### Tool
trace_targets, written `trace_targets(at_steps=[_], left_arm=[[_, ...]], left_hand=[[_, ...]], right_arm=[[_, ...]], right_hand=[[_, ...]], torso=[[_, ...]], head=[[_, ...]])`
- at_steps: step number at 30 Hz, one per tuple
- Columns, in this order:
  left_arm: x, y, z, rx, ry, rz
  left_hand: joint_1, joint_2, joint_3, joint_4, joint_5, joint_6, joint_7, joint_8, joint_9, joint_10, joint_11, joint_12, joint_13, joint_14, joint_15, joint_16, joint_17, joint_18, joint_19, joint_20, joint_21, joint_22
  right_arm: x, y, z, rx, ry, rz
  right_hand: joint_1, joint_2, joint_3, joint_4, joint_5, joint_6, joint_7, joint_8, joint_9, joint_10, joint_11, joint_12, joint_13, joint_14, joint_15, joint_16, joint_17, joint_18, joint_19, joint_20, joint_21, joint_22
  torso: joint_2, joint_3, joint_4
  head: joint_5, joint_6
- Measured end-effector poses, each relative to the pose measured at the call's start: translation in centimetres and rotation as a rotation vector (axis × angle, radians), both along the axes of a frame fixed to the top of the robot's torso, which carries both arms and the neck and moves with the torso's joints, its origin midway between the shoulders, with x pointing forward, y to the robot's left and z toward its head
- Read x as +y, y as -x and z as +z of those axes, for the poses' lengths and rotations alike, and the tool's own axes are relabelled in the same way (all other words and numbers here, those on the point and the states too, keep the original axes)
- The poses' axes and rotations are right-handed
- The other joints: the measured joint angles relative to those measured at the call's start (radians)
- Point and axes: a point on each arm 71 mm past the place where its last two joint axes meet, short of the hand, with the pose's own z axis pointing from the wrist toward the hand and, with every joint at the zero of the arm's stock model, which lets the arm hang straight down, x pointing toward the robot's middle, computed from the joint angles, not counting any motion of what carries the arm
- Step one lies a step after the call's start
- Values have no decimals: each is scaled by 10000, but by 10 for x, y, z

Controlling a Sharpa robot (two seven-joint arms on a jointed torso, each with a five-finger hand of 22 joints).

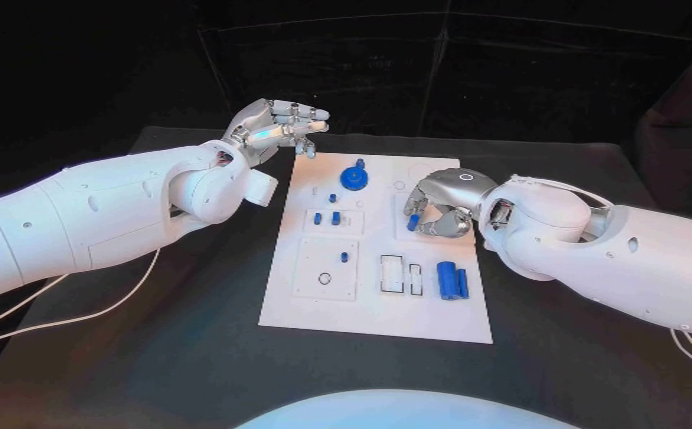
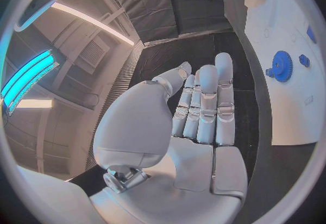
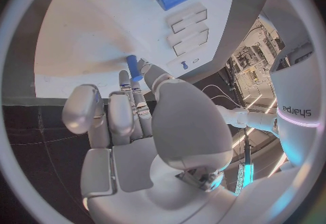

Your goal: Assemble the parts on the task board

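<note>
Black table [image 1: 173, 349], white task board [image 1: 433, 319] at centre, lengthwise away from the robot.

Left hand [image 1: 277, 129]: raised off the board's far left corner, fingers loosely bent and side by side, nothing in them. Clear of the work.

Right hand [image 1: 440, 206]: over the board's right middle, pinching a short blue peg [image 1: 414, 220] at the fingertips, peg roughly upright. Contact with the board: cannot tell.

Progress, judged: early to middle. Blue gear [image 1: 355, 178] sits at the far end; 4 small pegs [image 1: 327, 217] stand near the left middle; 2 larger blue blocks [image 1: 451, 280] lie side by side near the right edge, beside 2 open rectangular slots [image 1: 400, 275]. Slots and a round hole [image 1: 325, 278] look unfilled. The held peg is not yet seated.

Obstacles: none seen around the right hand; the blocks lie just nearer the robot.
</note>
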Motion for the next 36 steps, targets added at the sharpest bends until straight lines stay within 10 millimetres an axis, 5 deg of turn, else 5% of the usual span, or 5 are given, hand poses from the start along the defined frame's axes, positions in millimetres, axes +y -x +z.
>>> trace_targets(at_steps=[14,28,36], left_arm=[[0,0,0,20,-1,-21],[1,0,0,42,-12,-15],[2,0,-1,51,-22,0]], left_hand=[[0,0,0,0,0,0,0,0,0,0,0,0,0,0,0,0,1,-1,0,0,0,1],[54,54,-28,-29,0,0,0,41,0,0,0,51,10,-37,-37,0,-32,0,0,0,-47,-24],[54,54,-28,-28,0,0,0,41,0,0,0,51,9,-37,-37,0,-31,0,0,0,-47,-23]], right_arm=[[4,-3,-2,103,95,97],[1,2,2,-257,-245,-47],[0,15,24,-325,-1212,-56]], right_hand=[[274,272,638,-37,-384,1115,-122,405,114,1026,-220,-68,45,1,-144,178,222,0,107,-179,171,273],[204,340,741,0,-442,1209,-133,431,141,1153,-232,-203,43,-34,-179,214,278,0,107,-178,212,317],[203,339,768,26,-443,1206,-132,412,136,1184,-201,-240,43,-34,-179,259,307,-1,111,-182,212,339]], torso=[[-6,-1,-7],[-24,-7,-10],[-32,-12,-7]], head=[[-14,-61],[-54,-47],[-68,-5]])
